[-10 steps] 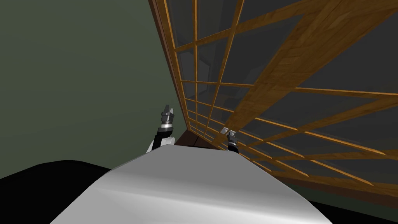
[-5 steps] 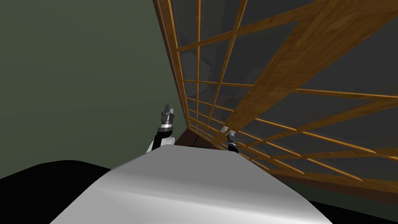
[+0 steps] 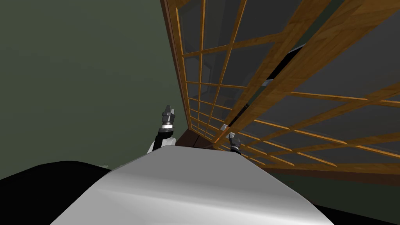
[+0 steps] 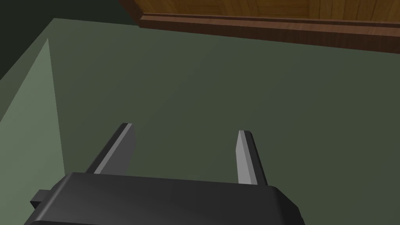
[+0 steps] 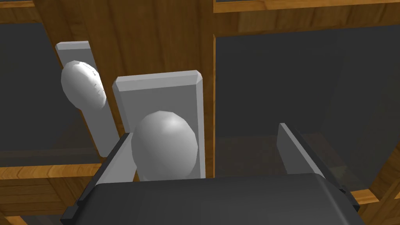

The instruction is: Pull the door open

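Right pincer [image 5: 204,131]: open, not gripping.
Door knob [image 5: 164,146]: grey, between its fingers, just beside one finger.
Left pincer [image 4: 185,131]: open, holding nothing.

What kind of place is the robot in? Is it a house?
Probably a room in a house: there are wooden doors with glass panes, round grey knobs, and a plain green wall.
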Robot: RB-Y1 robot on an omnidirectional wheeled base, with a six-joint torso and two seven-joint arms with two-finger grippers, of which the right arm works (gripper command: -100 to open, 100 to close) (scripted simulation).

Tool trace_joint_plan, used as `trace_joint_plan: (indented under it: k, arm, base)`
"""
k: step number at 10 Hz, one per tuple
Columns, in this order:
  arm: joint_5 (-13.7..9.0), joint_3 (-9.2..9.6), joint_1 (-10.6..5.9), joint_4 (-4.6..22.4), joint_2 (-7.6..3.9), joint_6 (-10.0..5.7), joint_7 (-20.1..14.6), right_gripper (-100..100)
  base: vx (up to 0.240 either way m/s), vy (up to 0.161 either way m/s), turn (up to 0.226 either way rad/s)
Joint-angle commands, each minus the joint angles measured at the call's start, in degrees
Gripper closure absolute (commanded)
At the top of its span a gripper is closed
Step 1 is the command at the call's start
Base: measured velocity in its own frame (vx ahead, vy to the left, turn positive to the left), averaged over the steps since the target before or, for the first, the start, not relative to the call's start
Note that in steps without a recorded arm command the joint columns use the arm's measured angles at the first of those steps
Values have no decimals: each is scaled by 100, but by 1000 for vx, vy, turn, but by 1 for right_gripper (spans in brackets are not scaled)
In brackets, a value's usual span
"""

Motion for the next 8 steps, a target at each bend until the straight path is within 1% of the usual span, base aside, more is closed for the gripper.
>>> trace_joint_plan:
  k: [1, 2, 3, 7, 8]
  arm:
    - [-90, -105, 178, 133, -68, 53, 52, 100]
    - [-90, -105, 178, -109, -68, 53, 52, 100]
    - [-90, -105, 178, -116, -68, 53, 52, 100]
    - [-90, -105, 178, -71, -68, 53, 52, 100]
    - [-90, -105, 178, 133, -68, 53, 52, 100]
  base:
    - [-197, -7, -11]
    - [-148, 27, -54]
    - [-56, 33, -51]
    - [5, 6, 3]
    - [17, -15, 30]
